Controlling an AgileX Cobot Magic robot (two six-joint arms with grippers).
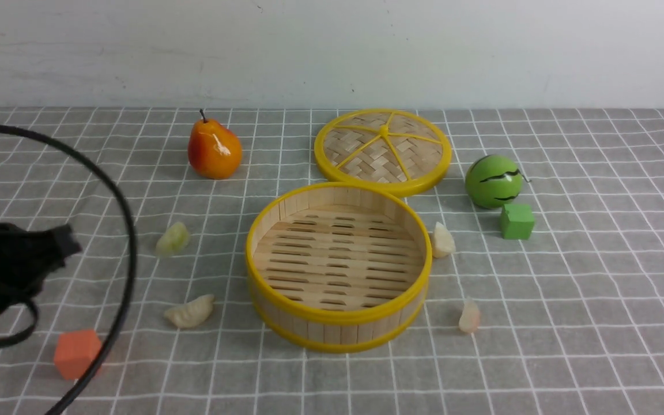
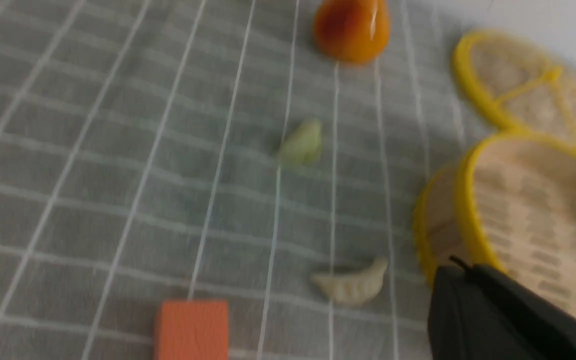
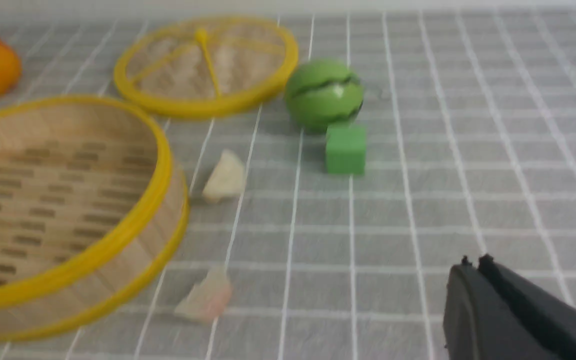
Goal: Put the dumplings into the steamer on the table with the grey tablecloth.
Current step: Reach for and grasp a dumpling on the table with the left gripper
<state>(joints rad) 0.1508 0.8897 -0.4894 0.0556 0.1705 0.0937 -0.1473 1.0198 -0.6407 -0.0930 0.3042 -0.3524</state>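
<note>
Dumplings point(image 1: 189, 312) all lie on the grey tablecloth point(image 1: 568, 276), none inside the steamer point(image 1: 338, 323) at centre. Nearest me, an orange cube point(image 1: 76, 353) sits by my left gripper point(image 2: 462, 266), fingers pressed together and empty, with a black cable point(image 1: 127, 230) looping past. The cream dumpling point(image 1: 189, 312) lies crosswise, its tip towards the steamer. The pinkish dumpling point(image 1: 470, 316) looks narrow, apparently end-on. My right gripper point(image 3: 473, 261), likewise pressed together and empty, has open cloth around it. Farther on, the pale green dumpling point(image 1: 173, 238) lies clear on the left. The second cream dumpling point(image 1: 442, 240) sits just beside the steamer's right wall, near a green cube point(image 1: 517, 221) and melon point(image 1: 493, 180). A pear point(image 1: 214, 151) and woven lid point(image 1: 383, 151) stand farthest.
</note>
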